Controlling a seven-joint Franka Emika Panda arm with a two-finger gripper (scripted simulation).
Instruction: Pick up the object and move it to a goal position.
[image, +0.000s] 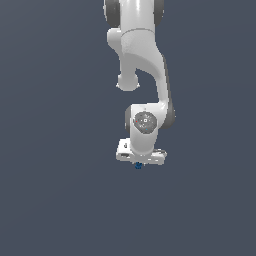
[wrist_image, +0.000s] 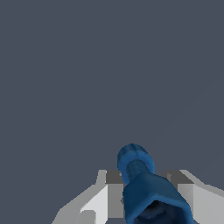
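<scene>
- Item: the object (wrist_image: 144, 183), a small dark-blue knobbly peg with a rounded tip and a wider, flared body. In the exterior view only a blue speck (image: 138, 165) shows, just under the hand.
- Location: between the two fingers of the hand, one grey-white finger (wrist_image: 103, 197) on each side of it, the rounded tip projecting past them. No goal marker is visible in either view, so its distance from the goal cannot be told.
- Hand (image: 140, 159): clenched on the object, the fingers drawn in against its flared body. Judgement: the wider section gives the pads more surface than the narrow neck, which likely explains this grip point.
- Arm (image: 142, 65): white, entering from the top of the exterior view, bending at the elbow and dropping to a wrist that points straight down, slightly right of centre.
- Surroundings: uniform dark grey-blue surface in both views; whether the object touches the tabletop or is lifted clear cannot be told.
- Step in hand, as judged: grasp made, carry to goal pending.
</scene>
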